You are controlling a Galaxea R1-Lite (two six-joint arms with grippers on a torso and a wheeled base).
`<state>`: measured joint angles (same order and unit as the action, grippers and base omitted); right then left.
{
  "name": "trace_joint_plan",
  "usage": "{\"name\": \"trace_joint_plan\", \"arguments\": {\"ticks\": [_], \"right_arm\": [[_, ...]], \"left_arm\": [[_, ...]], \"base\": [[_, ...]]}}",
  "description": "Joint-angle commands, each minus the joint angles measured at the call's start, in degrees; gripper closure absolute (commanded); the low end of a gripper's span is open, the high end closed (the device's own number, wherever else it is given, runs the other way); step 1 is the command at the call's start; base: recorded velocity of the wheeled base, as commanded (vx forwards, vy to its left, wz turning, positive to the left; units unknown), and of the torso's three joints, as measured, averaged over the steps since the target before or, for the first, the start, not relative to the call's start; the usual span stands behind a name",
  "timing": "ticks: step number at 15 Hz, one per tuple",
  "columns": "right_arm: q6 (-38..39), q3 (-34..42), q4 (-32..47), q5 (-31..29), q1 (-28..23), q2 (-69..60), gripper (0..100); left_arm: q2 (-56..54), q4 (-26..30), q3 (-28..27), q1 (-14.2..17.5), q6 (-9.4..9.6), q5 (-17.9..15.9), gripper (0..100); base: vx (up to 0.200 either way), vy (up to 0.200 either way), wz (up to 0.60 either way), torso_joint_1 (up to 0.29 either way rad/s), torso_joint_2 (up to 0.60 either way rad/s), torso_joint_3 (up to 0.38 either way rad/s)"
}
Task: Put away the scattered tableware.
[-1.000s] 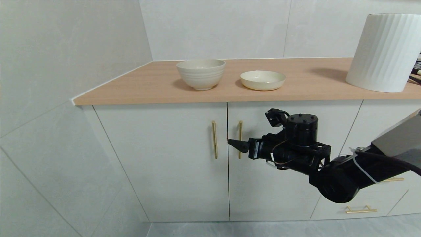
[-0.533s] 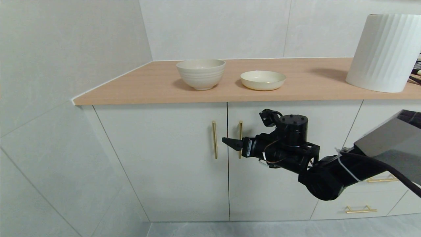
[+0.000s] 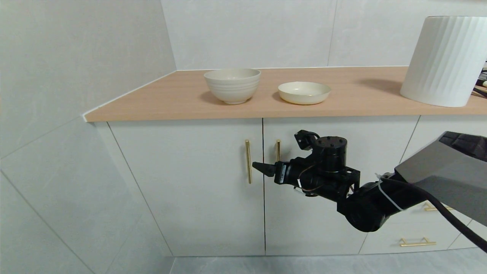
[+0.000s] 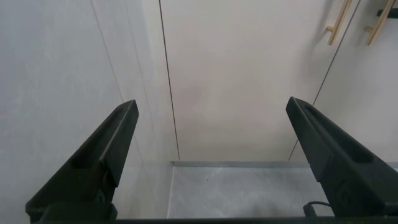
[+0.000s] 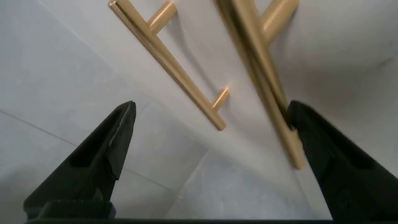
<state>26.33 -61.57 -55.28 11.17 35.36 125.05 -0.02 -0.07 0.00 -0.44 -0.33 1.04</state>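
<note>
A ribbed cream bowl and a shallow cream dish stand side by side on the wooden countertop. Below it, my right gripper is held level in front of the seam between two closed cabinet doors, its tip between their two gold handles. In the right wrist view the right gripper is open, with both handles close ahead and the nearer one beside one finger. My left gripper is open and holds nothing, low before the cabinet front.
A tall white ribbed container stands at the countertop's right end. A tiled wall closes the left side. Drawers with gold handles sit at lower right. Grey floor runs below the cabinet.
My right arm has moved left and slightly down, bringing its gripper tip from the right door's handle to between the two handles. The bowl and dish have not moved.
</note>
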Motion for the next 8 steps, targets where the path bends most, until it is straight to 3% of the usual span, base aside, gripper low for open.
{"name": "trace_joint_plan", "arguments": {"ticks": [1,8], "right_arm": [[0.8,0.0,-0.1,0.3,0.6,-0.3,0],[2.3,3.3,-2.0,5.6,0.9,-2.6,0]], "left_arm": [[0.0,0.0,0.0,0.0,-0.02,0.0,0],[0.0,0.0,0.0,0.0,-0.02,0.0,0]], "base": [[0.0,0.0,0.0,0.0,0.0,0.0],[0.0,0.0,0.0,0.0,0.0,0.0]]}}
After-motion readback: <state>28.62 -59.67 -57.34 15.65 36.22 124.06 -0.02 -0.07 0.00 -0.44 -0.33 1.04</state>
